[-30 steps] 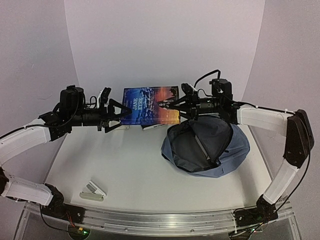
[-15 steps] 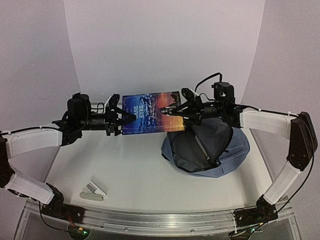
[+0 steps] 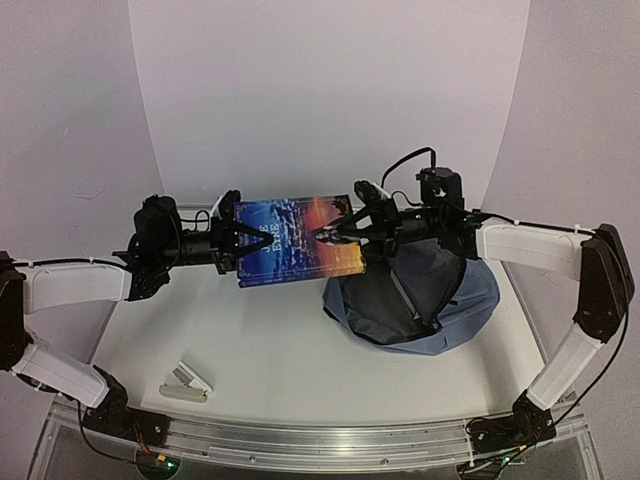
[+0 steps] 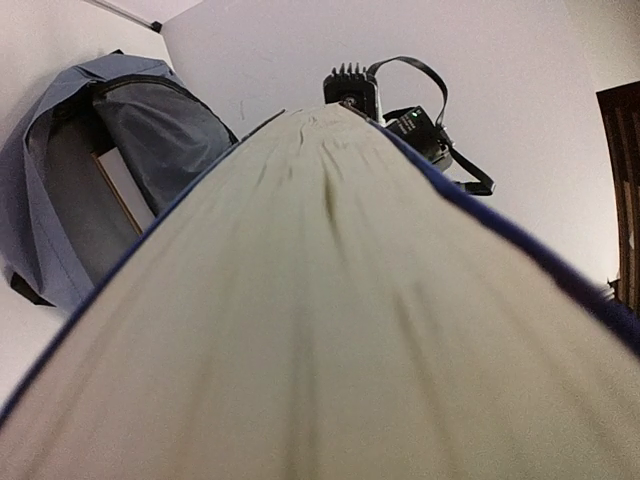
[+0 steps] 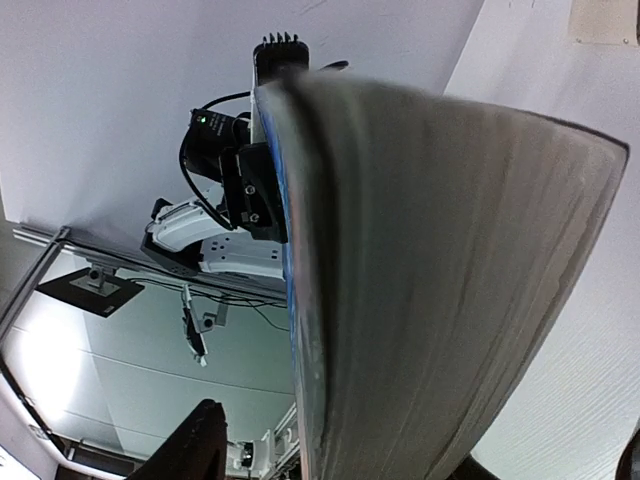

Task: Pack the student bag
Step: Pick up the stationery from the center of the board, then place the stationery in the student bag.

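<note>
**nix:** So, where's the bag (image 3: 470,300) right now?

**tam:** Lying on the desk (image 3: 270,340) in front of the right arm. It's blue-grey, and the mouth is unzipped and gaping upward, so you see the dark grey lining. There's a pale flat thing (image 4: 118,190) standing inside the bag, can't tell what it is.

**nix:** And the book?

**tam:** The book (image 3: 290,235) is up in the air just beside the bag, on the left arm's side. Its nearest corner hangs over the bag's rim. The cover faces the overhead camera, blue sky with an orange glow toward the bag end.

**nix:** Grippers?

**tam:** The left gripper (image 3: 238,245) is clamped on the book's edge farthest from the bag. Its wrist camera is basically all page edges, with the bag off behind them. The right gripper (image 3: 338,232) is at the end nearest the bag, jaws spread around the book. From its own wrist camera one finger (image 5: 195,445) stands clear of the cover with a visible gap. So it's loose, not pinching.

**nix:** Anything else lying around?

**tam:** A small white stapler-looking thing (image 3: 186,383) on the desk, well apart from the bag. It's out on the left arm's side and closer to the arm bases than the bag is.
</note>
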{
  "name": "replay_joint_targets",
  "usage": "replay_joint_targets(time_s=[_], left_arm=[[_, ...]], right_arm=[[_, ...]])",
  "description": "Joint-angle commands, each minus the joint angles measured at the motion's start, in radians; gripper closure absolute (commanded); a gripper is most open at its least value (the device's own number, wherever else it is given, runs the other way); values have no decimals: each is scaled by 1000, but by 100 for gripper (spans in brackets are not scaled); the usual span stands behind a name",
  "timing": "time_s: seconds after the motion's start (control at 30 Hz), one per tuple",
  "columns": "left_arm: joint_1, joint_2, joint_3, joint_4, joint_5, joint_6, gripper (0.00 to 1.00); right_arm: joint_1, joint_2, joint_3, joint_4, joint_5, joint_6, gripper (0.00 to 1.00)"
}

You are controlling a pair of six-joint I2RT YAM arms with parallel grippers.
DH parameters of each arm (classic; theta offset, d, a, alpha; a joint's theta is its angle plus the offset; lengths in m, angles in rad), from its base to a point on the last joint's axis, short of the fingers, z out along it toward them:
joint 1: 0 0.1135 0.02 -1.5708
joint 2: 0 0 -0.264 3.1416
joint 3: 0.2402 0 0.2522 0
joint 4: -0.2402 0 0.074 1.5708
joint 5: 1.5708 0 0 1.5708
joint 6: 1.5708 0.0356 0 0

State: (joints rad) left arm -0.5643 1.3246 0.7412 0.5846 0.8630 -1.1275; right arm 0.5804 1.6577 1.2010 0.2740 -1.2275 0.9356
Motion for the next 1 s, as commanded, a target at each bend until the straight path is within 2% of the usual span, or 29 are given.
replay_joint_targets(time_s=[0.0,0.03,0.1,0.2,0.37,0.63,0.97], left_arm=[[0,-80,-31,57,-102,2,100],[0,-96,-40,46,-135,5,100],[0,-124,-57,17,-189,10,100],[1,-168,-78,-20,-260,11,100],[3,-202,-89,-58,-302,19,100],[3,-193,-98,-46,-310,15,100],[2,-217,-110,-58,-319,21,100]], right_arm=[[-9,-20,135,-398,218,-395,43],[-8,-17,178,-567,335,-547,43],[-8,-12,215,-711,574,-693,44],[-7,-23,199,-770,795,-848,45],[-3,-34,141,-786,1029,-979,45],[24,34,108,-808,1287,-1075,41],[60,152,82,-793,1450,-1122,40]])
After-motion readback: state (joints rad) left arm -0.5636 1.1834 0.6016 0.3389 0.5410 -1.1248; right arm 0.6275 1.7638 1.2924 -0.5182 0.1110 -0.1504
